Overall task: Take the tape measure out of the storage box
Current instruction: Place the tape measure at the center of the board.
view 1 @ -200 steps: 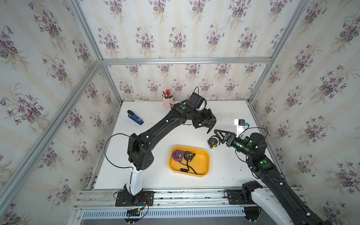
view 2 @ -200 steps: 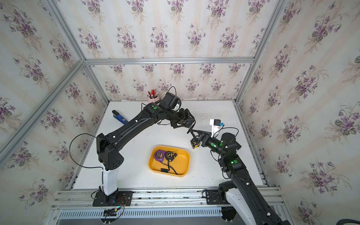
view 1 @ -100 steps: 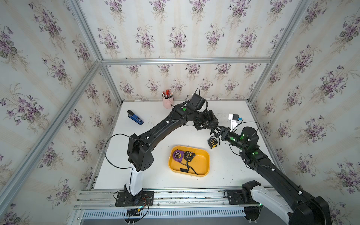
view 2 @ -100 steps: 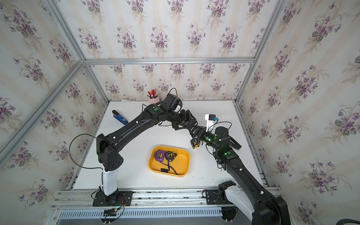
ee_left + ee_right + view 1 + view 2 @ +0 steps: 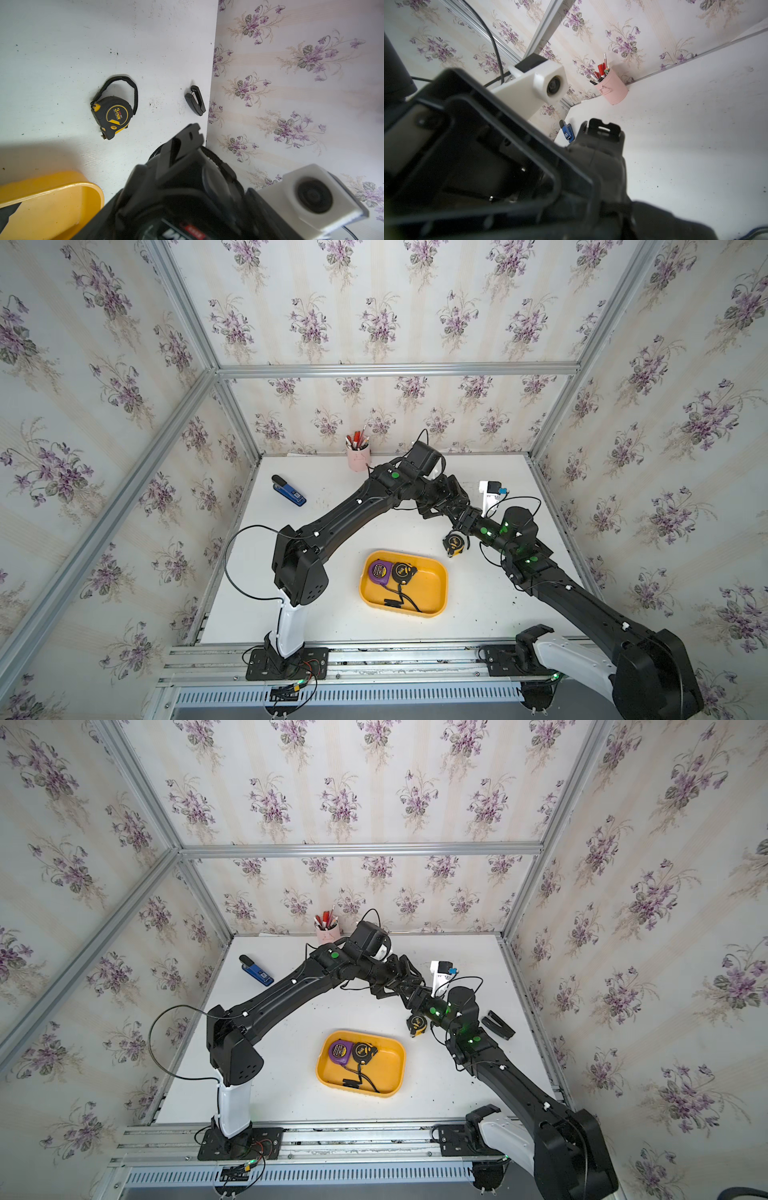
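A tape measure (image 5: 113, 116) lies on the worktop (image 5: 340, 622), just far-right of the storage box (image 5: 430, 585); other tape measures (image 5: 392, 572) remain inside. The left claw (image 5: 455, 504) and right claw (image 5: 467, 519) crowd together beyond it, the left around another tape measure, and I cannot tell whether either is open or closed. They could collide, or knock the tape.

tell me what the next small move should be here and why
probably close the right gripper on the tape measure that the left gripper holds. the two are crowded together just behind another tape measure, which already lies free on the table outside the yellow tray, and the left can let go once the right has a hold.
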`<action>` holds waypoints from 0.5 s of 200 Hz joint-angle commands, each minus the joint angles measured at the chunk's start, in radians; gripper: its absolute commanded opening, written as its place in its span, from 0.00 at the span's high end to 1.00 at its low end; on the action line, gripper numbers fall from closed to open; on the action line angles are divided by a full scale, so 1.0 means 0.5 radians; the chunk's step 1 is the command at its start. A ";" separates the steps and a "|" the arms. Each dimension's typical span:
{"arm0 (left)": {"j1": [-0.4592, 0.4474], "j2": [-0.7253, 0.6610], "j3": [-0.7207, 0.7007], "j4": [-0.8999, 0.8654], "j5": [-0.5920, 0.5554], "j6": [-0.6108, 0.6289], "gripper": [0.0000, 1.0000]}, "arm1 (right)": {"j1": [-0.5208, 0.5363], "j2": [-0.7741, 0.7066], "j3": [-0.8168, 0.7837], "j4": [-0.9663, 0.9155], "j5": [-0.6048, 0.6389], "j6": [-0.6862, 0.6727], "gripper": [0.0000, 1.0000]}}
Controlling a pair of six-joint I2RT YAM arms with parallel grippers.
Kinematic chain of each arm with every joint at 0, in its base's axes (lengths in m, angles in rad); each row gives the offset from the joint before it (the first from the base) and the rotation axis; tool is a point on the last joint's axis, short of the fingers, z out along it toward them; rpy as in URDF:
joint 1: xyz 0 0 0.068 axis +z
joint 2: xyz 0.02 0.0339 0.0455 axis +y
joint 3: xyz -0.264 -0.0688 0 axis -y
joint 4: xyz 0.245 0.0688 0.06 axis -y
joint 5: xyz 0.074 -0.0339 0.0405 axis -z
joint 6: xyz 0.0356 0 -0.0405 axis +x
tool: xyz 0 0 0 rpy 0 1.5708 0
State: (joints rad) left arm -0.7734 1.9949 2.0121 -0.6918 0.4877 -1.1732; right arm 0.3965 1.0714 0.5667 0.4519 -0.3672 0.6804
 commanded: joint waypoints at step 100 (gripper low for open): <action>0.074 -0.150 -0.134 0.003 -0.030 0.344 0.00 | 0.007 -0.437 -0.007 -0.930 0.406 -0.046 0.67</action>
State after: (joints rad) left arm -0.7490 1.9560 1.9667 -0.6540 0.5198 -1.0859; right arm 0.4023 0.8875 0.5697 0.1577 -0.2115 0.6369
